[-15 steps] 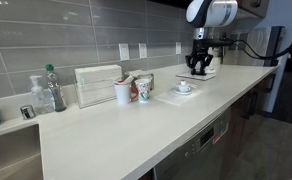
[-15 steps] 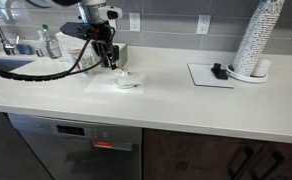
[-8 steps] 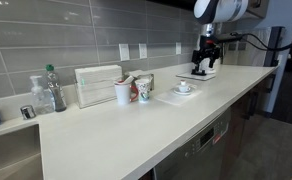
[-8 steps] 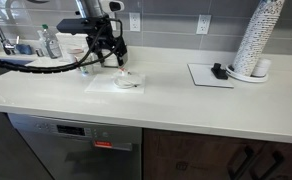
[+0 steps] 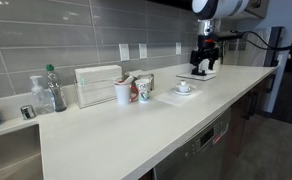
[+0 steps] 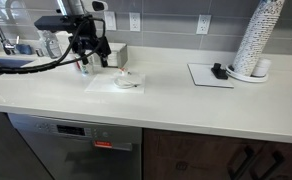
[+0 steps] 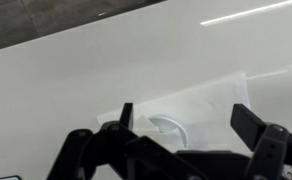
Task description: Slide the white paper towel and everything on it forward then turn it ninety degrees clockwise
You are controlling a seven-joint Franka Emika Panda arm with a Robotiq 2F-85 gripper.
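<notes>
The white paper towel [image 5: 172,97] [image 6: 106,84] lies flat on the pale counter, hard to tell from it. A small white cup [image 5: 184,87] [image 6: 126,80] stands on the towel. My gripper [image 5: 203,66] [image 6: 94,58] hangs open above the counter, clear of the towel and cup, with nothing between its fingers. In the wrist view the gripper [image 7: 186,116] looks down on the towel [image 7: 221,98]. The cup [image 7: 170,125] shows partly there, between the two black fingers [image 7: 250,121] and far below them.
A white mug with a red handle, a patterned paper cup, a white ribbed box [image 5: 98,85] and a bottle [image 5: 52,88] stand along the tiled wall. A tall stack of cups [image 6: 258,38] and a small black item on a mat [image 6: 218,71] are farther along. A sink [image 6: 8,60] lies at one end.
The gripper has opened, risen a little higher over the towel beside the cup and drawn back from it. The towel and cup have stayed where they were.
</notes>
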